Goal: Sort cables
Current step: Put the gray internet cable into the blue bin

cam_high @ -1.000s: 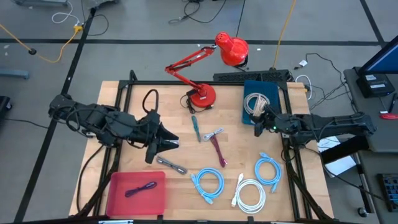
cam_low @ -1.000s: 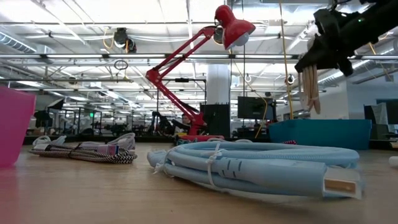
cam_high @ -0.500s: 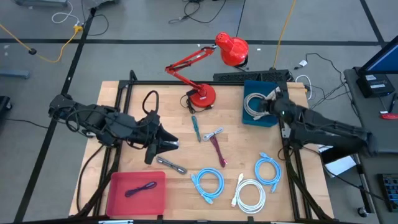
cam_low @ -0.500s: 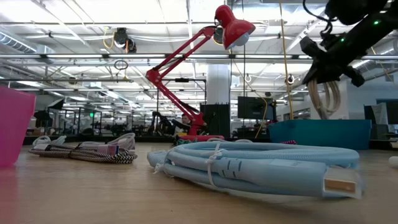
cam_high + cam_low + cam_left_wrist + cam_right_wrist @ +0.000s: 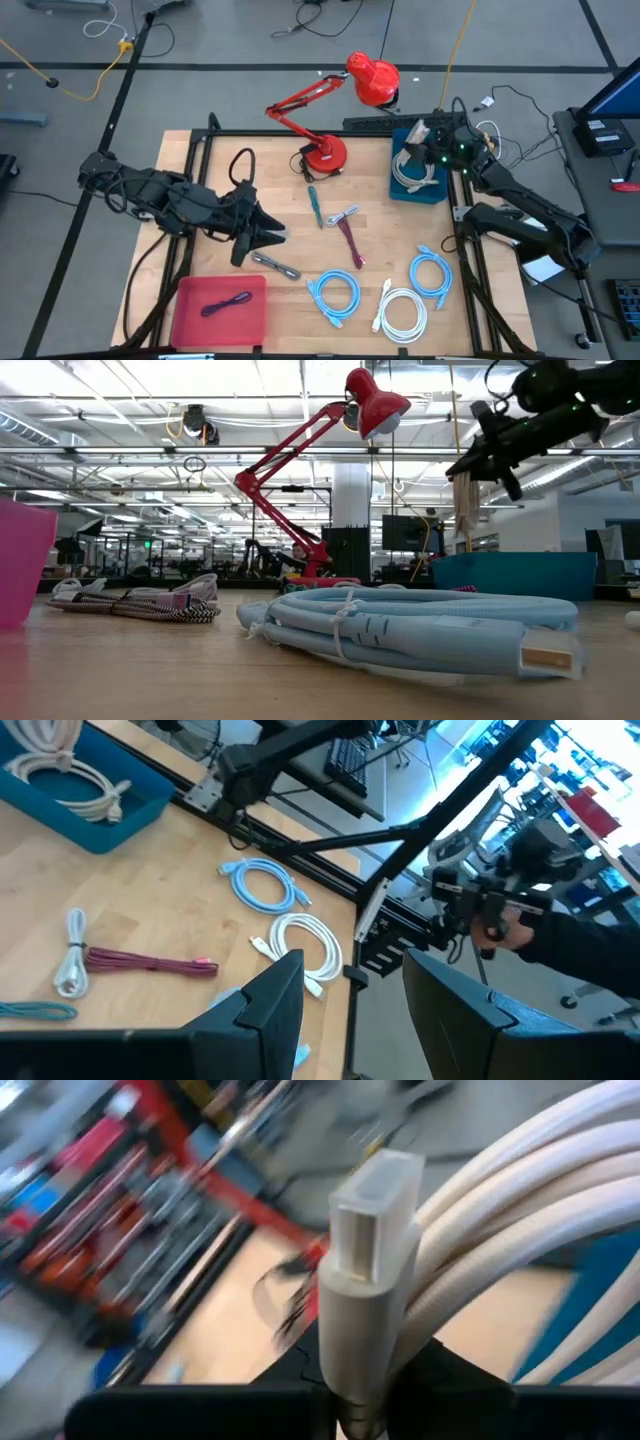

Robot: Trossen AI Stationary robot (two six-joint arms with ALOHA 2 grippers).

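Observation:
My right gripper (image 5: 425, 148) is shut on a beige coiled cable (image 5: 411, 170) above the blue bin (image 5: 437, 190) at the table's far right. In the low view the cable (image 5: 463, 495) hangs over the bin's rim (image 5: 520, 560). My left gripper (image 5: 262, 228) hovers open at mid-left, touching nothing, just past a grey braided cable (image 5: 276, 265). Two light-blue coils (image 5: 333, 293) (image 5: 430, 272) and a white coil (image 5: 403, 312) lie flat near the near edge. Teal (image 5: 314, 207), grey (image 5: 342, 216) and maroon (image 5: 350, 240) bundles lie mid-table. A purple bundle (image 5: 228, 303) lies in the red tray (image 5: 190, 315). My right gripper pinches the beige cable's bunched strands (image 5: 470, 1270) next to its plug (image 5: 368, 1270) between the two fingers (image 5: 300, 1380). The coil is lifted clear and hangs slack below the gripper (image 5: 478, 455), its lower end above the bin's rim.
A red desk lamp (image 5: 372, 80) stands on its base (image 5: 325, 155) at the far middle, its black cord (image 5: 240, 160) looped to the left. A black frame (image 5: 200, 150) borders the table. Bare wood lies between the lamp base and the bin.
My right gripper has carried the beige cable from the bin's near side toward the table's far edge, turning as it went. It now stands over the bin's far part. The hanging coil swung and turned with it. The left arm kept still.

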